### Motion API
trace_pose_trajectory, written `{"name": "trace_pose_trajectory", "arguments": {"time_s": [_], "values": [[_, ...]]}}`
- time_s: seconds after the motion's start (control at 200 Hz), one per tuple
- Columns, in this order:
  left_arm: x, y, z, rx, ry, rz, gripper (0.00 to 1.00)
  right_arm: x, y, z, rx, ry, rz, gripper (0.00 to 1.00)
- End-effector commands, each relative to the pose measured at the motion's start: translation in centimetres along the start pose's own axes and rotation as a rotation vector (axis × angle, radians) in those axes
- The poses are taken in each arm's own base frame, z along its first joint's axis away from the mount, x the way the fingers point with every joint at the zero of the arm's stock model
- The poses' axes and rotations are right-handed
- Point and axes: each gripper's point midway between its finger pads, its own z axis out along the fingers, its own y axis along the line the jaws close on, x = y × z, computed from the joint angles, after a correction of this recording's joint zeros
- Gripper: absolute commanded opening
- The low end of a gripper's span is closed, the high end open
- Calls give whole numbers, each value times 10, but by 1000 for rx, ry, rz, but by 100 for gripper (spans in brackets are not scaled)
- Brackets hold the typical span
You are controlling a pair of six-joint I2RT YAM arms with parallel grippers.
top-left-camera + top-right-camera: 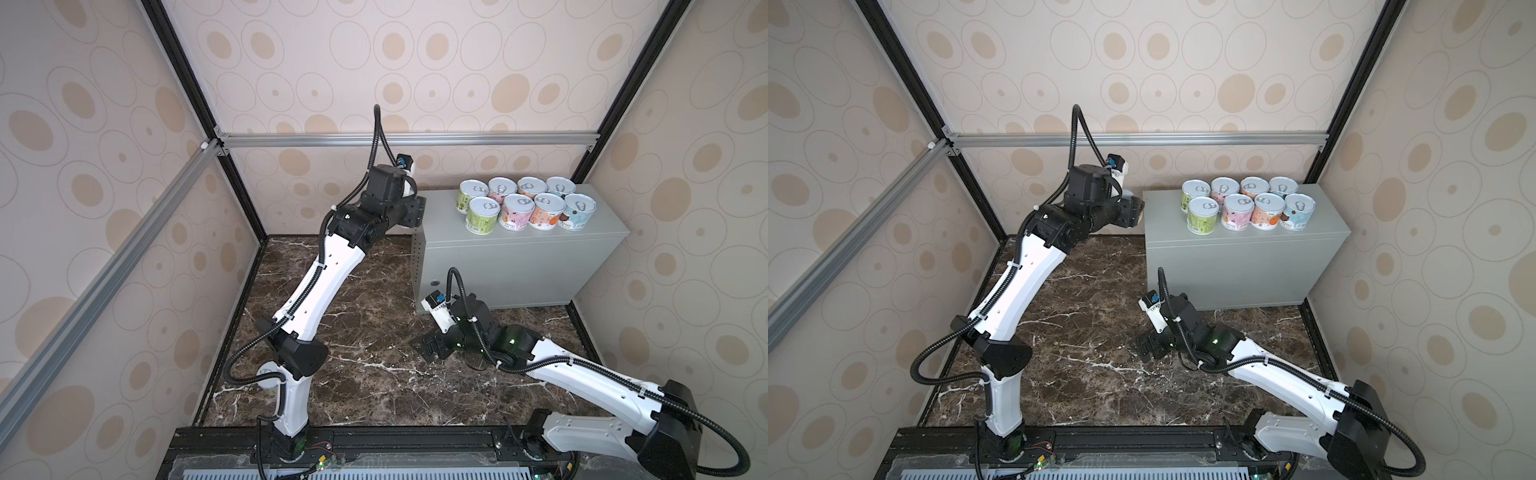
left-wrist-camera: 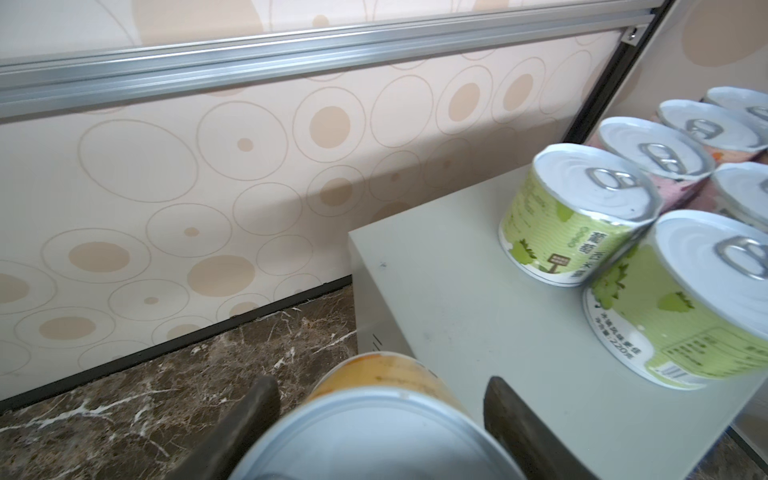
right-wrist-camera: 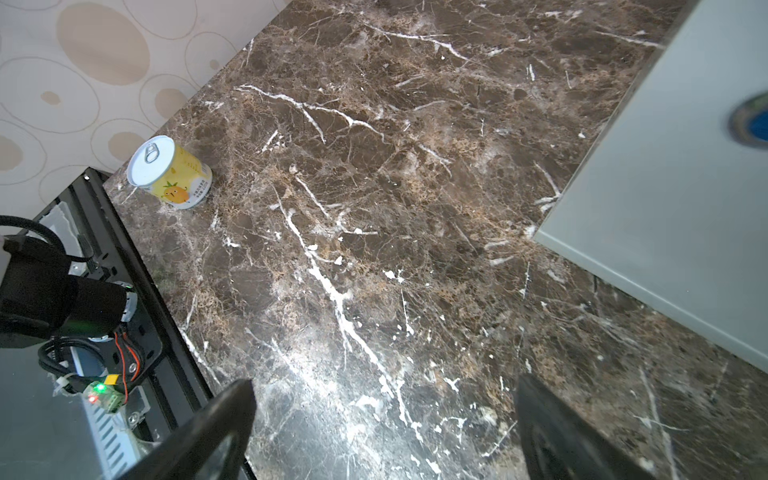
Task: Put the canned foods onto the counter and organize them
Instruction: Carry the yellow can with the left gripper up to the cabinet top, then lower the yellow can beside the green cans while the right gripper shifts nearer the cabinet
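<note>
In both top views, eight canned foods [image 1: 528,205] are seen in two rows on the counter [image 1: 440,220]. Bare top is left at 9 o'clock of them, where the left gripper [image 1: 1136,214] is held.

In the left wrist view, it is clamped on a yellow-labelled tin [image 2: 374,432] at the counter's edge. The tin is best carried clear over that edge, set upright beside the green tins [image 2: 577,216], then released.

In the right wrist view, the right gripper [image 3: 386,415] is spread apart, empty, above the marble surface [image 3: 374,166], where one yellow tin [image 3: 170,174] stands.
</note>
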Motion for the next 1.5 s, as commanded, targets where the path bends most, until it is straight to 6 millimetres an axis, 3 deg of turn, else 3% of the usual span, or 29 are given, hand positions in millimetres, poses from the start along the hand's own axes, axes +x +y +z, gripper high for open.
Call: {"name": "trace_pose_trajectory", "arguments": {"time_s": [0.0,0.125,0.46,0.92,1.185,1.495], "values": [[-38,-23,-21,53,-132,21,68,10,-6,0,31,19,7,99],[-36,-41,-21,83,-133,40,68,17,-7,2,32,39,14,99],[-29,-65,-18,131,-121,66,68,22,-8,7,31,49,19,99],[-16,-88,10,176,-103,72,81,28,-9,12,31,68,28,99],[-16,-88,16,163,-113,81,89,29,-9,12,30,69,31,99],[-39,-85,-6,169,-182,84,99,29,-9,11,29,68,34,99]]}}
